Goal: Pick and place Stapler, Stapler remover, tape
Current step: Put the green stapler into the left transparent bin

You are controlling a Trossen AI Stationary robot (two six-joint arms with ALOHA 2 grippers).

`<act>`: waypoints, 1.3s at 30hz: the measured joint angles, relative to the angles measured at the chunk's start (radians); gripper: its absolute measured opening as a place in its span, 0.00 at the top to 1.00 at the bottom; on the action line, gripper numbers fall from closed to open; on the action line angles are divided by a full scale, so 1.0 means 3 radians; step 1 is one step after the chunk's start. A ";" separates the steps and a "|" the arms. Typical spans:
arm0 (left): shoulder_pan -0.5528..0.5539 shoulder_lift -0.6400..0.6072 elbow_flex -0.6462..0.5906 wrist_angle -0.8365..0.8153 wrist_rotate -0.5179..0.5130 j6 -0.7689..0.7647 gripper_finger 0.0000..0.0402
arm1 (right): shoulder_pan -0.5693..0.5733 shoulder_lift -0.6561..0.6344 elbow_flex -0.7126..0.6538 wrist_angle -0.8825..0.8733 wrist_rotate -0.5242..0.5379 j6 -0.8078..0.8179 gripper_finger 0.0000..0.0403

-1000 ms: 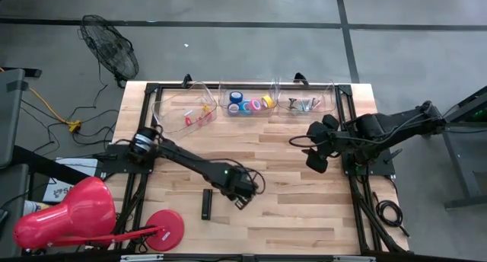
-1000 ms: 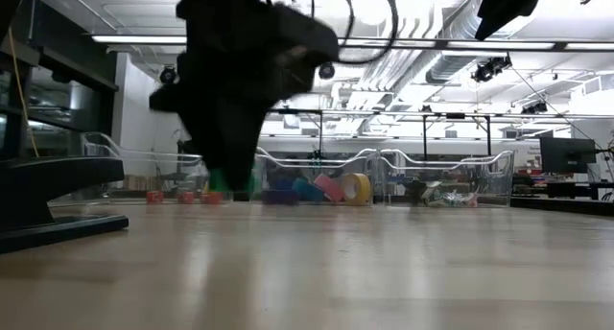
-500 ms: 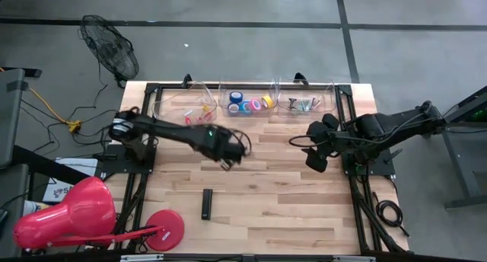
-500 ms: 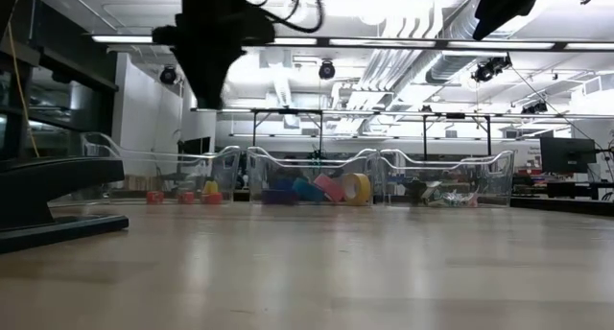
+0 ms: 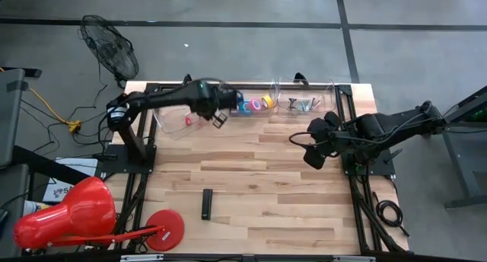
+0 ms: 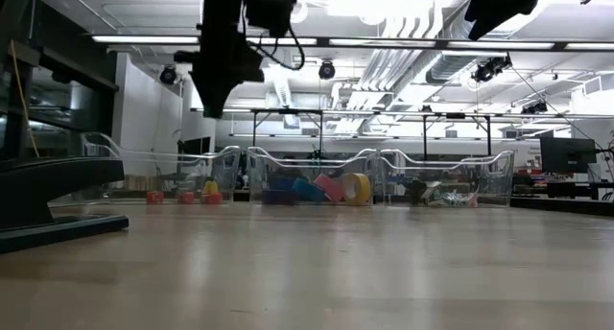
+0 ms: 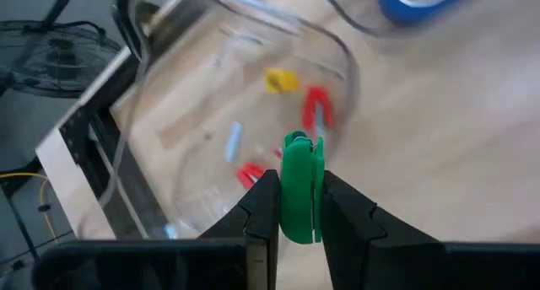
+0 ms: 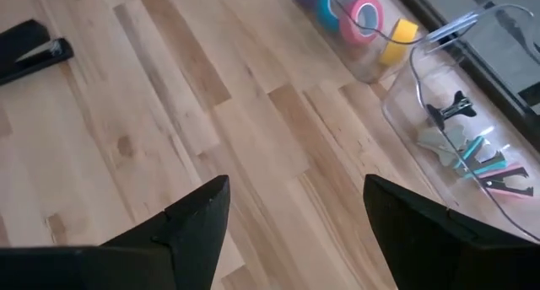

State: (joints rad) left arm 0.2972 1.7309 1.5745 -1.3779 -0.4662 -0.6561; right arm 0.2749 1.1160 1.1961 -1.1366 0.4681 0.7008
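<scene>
The left gripper [image 7: 297, 207] was clamped on a small green staple remover [image 7: 298, 193], a claw-shaped plastic piece held upright between the two dark fingers. In the high view, that gripper [image 5: 219, 117] hung at the back of the table, over the edge of the left clear plastic bin [image 5: 169, 121]. Inside that bin lay more small removers, red ones [image 7: 318, 107] and a yellow one [image 7: 281, 80]. The middle clear bin [image 5: 225, 89] held the ring-shaped tape rolls [image 5: 251, 104] in blue, purple, pink and yellow, each with a pale centre. A black stapler [image 5: 206, 204] lay flat on the pale wooden table [image 5: 289, 201], near the front and well apart from the bins. The right gripper [image 5: 313, 151] waited at the right side of the table, its fingers [image 8: 190, 218] spread apart with nothing between them.
</scene>
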 joint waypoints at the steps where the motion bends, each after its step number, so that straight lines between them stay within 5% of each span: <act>1: 0.0096 0.0002 0.0000 0.0039 0.0000 0.0096 0.87 | 0.0000 0.0000 0.0000 0.0000 0.0018 0.0023 0.35; 8: 0.0762 0.0008 -0.0057 0.0328 0.0167 0.0557 0.87 | 0.0000 0.0000 0.0000 -0.0001 0.0180 0.0194 0.35; 18: 0.1331 0.0008 -0.0717 0.0960 0.0732 0.0827 0.87 | 0.0000 0.0000 0.0000 -0.0013 0.0409 0.0358 0.35; 29: 0.1547 0.0008 -0.1446 0.1529 0.1010 0.0864 0.82 | -0.0001 0.0000 0.0000 -0.0013 0.0553 0.0381 0.35; 39: 0.1540 0.0004 -0.1479 0.1671 0.1015 0.1007 0.71 | -0.0001 0.0000 0.0000 -0.0013 0.0550 0.0381 0.35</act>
State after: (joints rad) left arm 0.7593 1.7321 1.1307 -0.8764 -0.1616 -0.3540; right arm 0.2745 1.1160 1.1961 -1.1404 0.6330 0.8151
